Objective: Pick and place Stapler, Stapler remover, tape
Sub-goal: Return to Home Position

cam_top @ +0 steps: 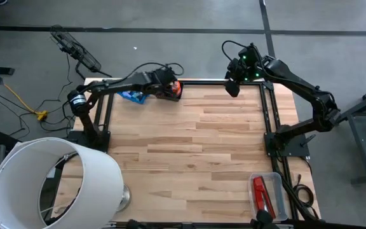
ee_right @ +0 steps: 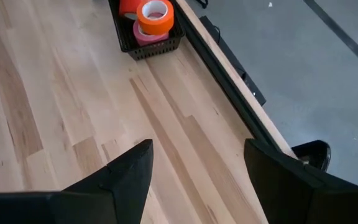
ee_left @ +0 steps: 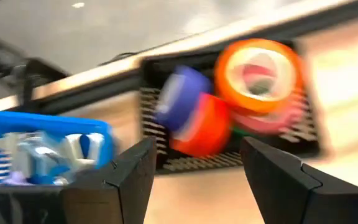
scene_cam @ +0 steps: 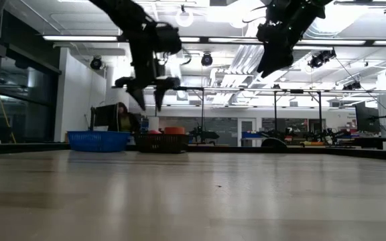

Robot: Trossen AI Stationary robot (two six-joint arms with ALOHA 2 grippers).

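Note:
Several tape rolls, orange (ee_left: 258, 73), purple (ee_left: 180, 98), red (ee_left: 205, 127) and pink, lie piled in a small black basket (ee_left: 173, 163) at the table's far edge; the basket also shows in the right wrist view (ee_right: 146, 45). My left gripper (ee_left: 196, 167) hangs open and empty above the basket (cam_top: 169, 91). My right gripper (ee_right: 197, 163) is open and empty, raised above the table's far right corner (cam_top: 232, 86). The red stapler (cam_top: 262, 194) lies in a clear tray (cam_top: 278, 184) at the near right. A blue basket (ee_left: 36, 149) stands next to the black one.
A large white lampshade (cam_top: 49, 184) lies on its side at the table's near left corner. The wide wooden middle of the table (cam_top: 196, 146) is bare. A black frame (cam_top: 269, 121) runs along the table's right and far edges.

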